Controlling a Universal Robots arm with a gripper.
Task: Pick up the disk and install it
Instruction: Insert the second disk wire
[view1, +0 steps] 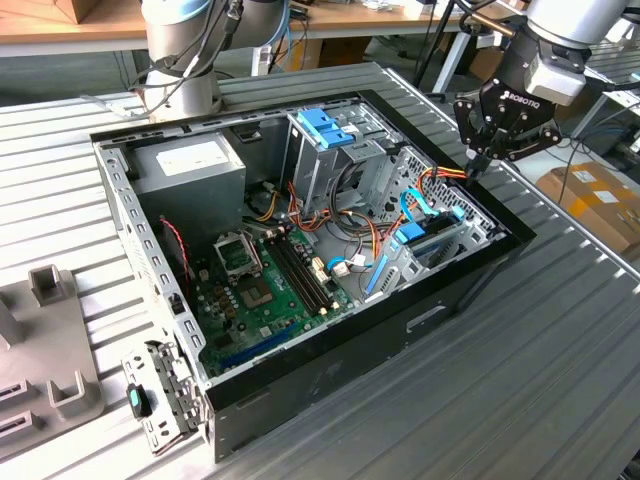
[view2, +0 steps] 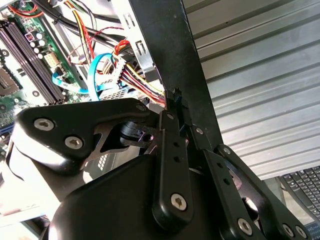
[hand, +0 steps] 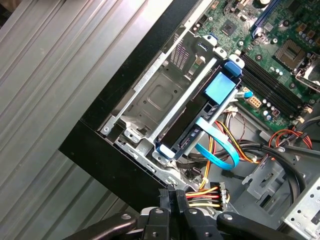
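Gripper (view1: 476, 165): fingertips closed on a power cable, poised over the case (view1: 330, 385) rim at about 2 o'clock from the case centre in the exterior view.

Disk (hand: 197, 122): seated on edge in its bay beside the rim, blue rails showing. In the first wrist view its long axis runs from 7 to 1 o'clock, parallel to the case wall.

Hazard, as judged: the tips may snag the cable bundle (hand: 207, 195) or blue ribbon (hand: 217, 150) lying close by
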